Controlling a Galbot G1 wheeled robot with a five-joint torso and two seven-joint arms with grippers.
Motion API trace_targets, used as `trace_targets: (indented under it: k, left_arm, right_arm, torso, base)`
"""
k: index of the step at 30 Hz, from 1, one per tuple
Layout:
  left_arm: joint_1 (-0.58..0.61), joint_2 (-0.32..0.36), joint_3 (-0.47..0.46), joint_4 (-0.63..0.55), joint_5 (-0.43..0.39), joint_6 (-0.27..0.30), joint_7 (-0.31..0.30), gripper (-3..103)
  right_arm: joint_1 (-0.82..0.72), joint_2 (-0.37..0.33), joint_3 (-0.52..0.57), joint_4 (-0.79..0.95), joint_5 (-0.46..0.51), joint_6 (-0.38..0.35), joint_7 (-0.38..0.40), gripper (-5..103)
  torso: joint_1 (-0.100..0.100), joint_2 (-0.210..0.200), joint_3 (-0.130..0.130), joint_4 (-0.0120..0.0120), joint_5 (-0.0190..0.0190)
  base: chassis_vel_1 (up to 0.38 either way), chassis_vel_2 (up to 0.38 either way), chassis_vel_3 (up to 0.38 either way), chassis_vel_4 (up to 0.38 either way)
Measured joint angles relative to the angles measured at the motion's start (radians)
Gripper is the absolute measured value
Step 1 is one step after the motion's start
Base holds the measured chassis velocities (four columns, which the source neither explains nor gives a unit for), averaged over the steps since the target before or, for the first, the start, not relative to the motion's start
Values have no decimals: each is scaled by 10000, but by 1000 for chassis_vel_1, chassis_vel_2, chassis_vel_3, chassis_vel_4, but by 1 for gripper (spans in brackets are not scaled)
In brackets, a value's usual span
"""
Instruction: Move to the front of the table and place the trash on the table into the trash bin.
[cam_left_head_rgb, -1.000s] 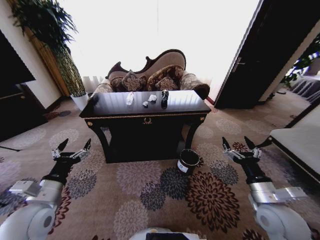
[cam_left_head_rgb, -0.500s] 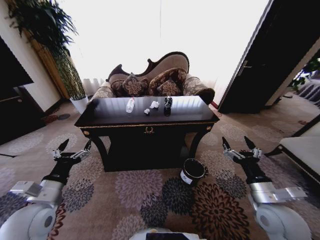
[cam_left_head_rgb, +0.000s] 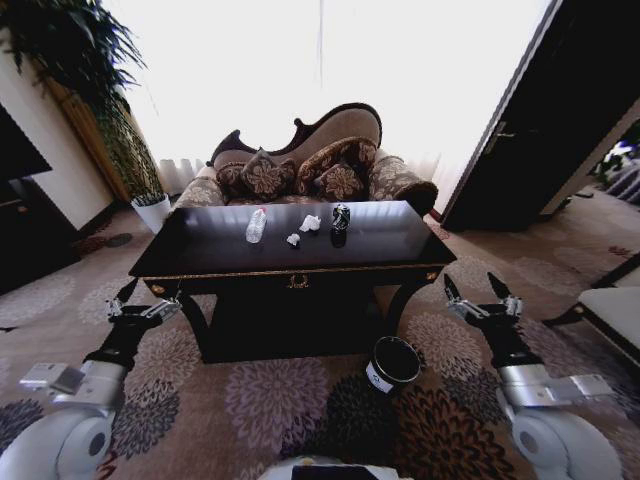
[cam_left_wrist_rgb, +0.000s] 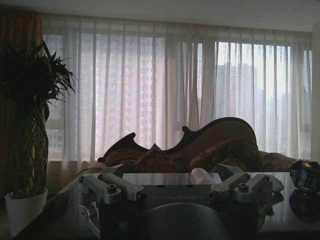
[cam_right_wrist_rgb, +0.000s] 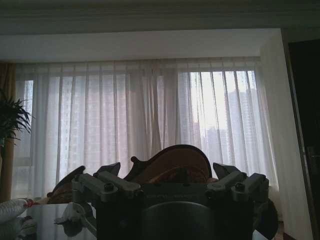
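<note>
The black table (cam_left_head_rgb: 200, 252) with gold trim stands straight ahead. On its top lie the trash items: a clear plastic bottle (cam_left_head_rgb: 257, 225), two white paper wads (cam_left_head_rgb: 311, 223) (cam_left_head_rgb: 293, 239) and a dark crushed can (cam_left_head_rgb: 341, 216). The black trash bin (cam_left_head_rgb: 393, 363) sits on the carpet by the table's front right leg. My left gripper (cam_left_head_rgb: 145, 300) hovers open, low, before the table's left corner. My right gripper (cam_left_head_rgb: 480, 295) is open too, just right of the bin. The left wrist view shows the bottle (cam_left_wrist_rgb: 202, 176) and the can (cam_left_wrist_rgb: 306, 173). The right wrist view shows a paper wad (cam_right_wrist_rgb: 70, 213).
A patterned sofa (cam_left_head_rgb: 300, 165) stands behind the table against the bright window. A tall plant in a white pot (cam_left_head_rgb: 150, 210) is at the back left. A white bench (cam_left_head_rgb: 612, 308) lies at the right, with a dark door (cam_left_head_rgb: 560, 120) behind it.
The camera has moved closer to the table, which now looms larger and lower in the picture. Both arms keep the same open pose.
</note>
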Motion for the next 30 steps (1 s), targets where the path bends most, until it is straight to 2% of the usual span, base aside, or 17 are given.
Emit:
trace_targets:
  k: [21, 30]
  left_arm:
    - [-35, 43, -10, 26, -23, -17, 6, 100]
    - [-55, 54, 9, 5, -90, -12, 1, 100]
  right_arm:
    - [-11, -8, -48, 3, 8, 5, 149, 100]
    - [-16, 62, -122, 2, -10, 20, 155, 100]
  torso:
    - [1, -1, 0, 1, 0]
    - [-8, 2, -3, -1, -1]
  base:
    - [-157, 160, 161, -161]
    - [-28, 24, 15, -25]
